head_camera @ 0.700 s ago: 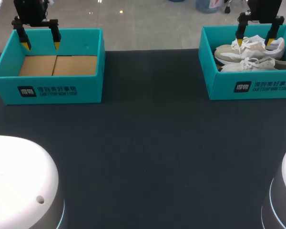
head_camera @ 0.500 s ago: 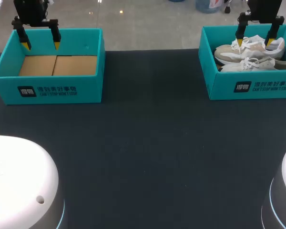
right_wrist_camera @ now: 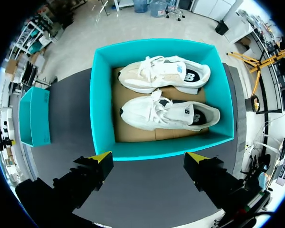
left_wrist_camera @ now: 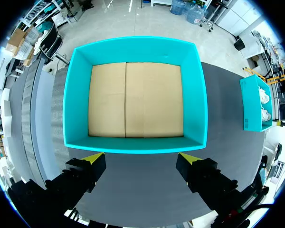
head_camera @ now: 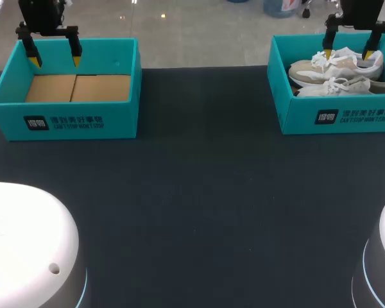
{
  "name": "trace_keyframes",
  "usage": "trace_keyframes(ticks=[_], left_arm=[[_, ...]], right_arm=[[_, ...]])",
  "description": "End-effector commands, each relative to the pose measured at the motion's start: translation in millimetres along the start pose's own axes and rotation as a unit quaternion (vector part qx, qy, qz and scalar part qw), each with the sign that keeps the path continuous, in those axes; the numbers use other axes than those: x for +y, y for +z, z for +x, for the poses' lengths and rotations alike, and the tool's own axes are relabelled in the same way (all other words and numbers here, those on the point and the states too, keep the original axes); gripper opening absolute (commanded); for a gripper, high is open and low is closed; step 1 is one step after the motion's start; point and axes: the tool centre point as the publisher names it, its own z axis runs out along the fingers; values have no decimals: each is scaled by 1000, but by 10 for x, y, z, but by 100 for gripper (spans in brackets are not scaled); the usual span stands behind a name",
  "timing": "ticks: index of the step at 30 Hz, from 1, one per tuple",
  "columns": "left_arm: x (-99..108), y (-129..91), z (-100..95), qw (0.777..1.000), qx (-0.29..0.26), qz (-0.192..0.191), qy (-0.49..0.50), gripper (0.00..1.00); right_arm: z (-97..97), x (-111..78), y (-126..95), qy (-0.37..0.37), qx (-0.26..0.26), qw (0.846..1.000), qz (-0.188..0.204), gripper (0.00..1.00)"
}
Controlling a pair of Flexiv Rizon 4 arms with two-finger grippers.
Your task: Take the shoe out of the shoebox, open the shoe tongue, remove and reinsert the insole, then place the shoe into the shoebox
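Right gripper (head_camera: 349, 54) hung above the right shoebox (head_camera: 333, 117), fingers spread wide, nothing held. Inside, the far shoe (right_wrist_camera: 164, 73) and near shoe (right_wrist_camera: 168, 113) lay side by side, toes toward the table's middle. Left gripper (head_camera: 56, 61) also stood open, above the left shoebox (head_camera: 64, 119), whose cardboard floor (left_wrist_camera: 135, 99) showed.

Left tool (head_camera: 56, 62) and right tool (head_camera: 348, 54), both wide agape.

Matt teal cardboard shoebox (right_wrist_camera: 161, 148), bare brown card floor (right_wrist_camera: 133, 132), white cloth shoes (right_wrist_camera: 171, 114), dark matt table (head_camera: 199, 192)
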Motion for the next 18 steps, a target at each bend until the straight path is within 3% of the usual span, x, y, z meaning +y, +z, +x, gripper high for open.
trace_keyframes(ticks=[1,8,18], left_arm=[[0,0,0,1000,0,0,0,100],[0,0,0,1000,0,0,0,100],[0,0,0,1000,0,0,0,100]], right_arm=[[-347,105,44,25,1,1000,-19,100],[-926,269,213,52,-33,997,-36,100],[-1285,364,522,60,-53,996,-34,100]])
